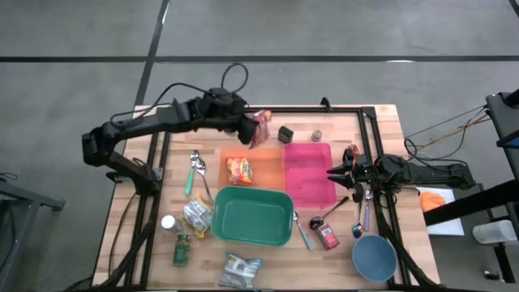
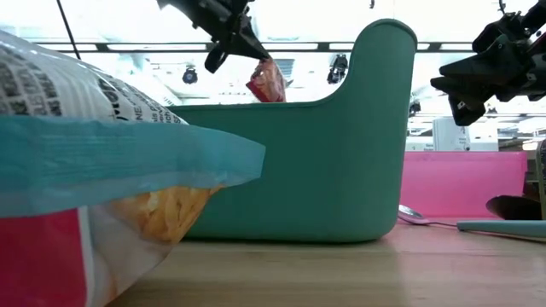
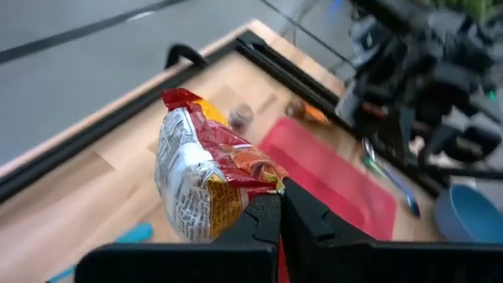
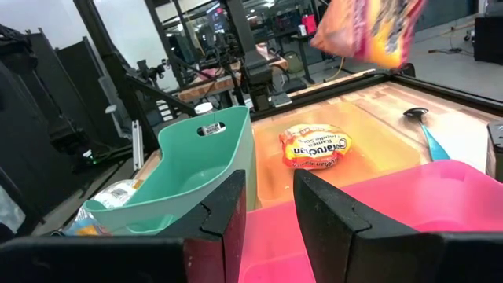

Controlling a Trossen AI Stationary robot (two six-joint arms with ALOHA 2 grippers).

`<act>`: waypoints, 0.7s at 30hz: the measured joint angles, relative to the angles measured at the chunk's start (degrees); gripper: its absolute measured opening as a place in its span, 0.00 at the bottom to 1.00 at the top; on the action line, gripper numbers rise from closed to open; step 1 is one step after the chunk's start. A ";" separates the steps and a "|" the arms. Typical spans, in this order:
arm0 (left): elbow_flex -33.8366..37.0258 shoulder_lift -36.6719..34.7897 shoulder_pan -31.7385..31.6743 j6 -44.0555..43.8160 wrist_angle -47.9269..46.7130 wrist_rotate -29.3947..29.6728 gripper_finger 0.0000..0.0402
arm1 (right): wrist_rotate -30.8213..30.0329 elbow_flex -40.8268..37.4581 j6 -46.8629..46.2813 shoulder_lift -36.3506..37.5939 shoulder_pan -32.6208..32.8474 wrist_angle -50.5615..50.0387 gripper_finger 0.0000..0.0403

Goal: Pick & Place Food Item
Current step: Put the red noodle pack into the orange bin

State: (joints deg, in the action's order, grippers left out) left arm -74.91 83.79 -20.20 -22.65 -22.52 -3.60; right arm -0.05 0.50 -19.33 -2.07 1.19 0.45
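Snack bag (image 3: 206, 177) dangles light and crinkly, pinched at one edge by the left gripper (image 3: 280, 206); slippery foil, so grip the seam.

A robotics lab or workshop. The wooden counter (image 1: 381, 122) with black rails stands on bare grey concrete floor (image 1: 324, 28); beyond the counter, black metal frames (image 4: 236, 47), hanging cables and ceiling strip lights (image 2: 153, 47) fill an open industrial hall.

noodle packet (image 1: 239, 169) on tray (image 1: 268, 154), bin (image 1: 251, 217) before it, bowl (image 1: 375, 258) right
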 joint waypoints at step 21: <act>23.86 0.04 4.59 -12.40 17.05 0.13 0.01 | 0.01 -0.01 0.00 0.00 0.00 -0.01 0.27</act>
State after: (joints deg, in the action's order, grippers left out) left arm -51.05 83.83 -15.62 -35.05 -5.47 -3.47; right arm -0.03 0.49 -19.33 -2.07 1.19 0.45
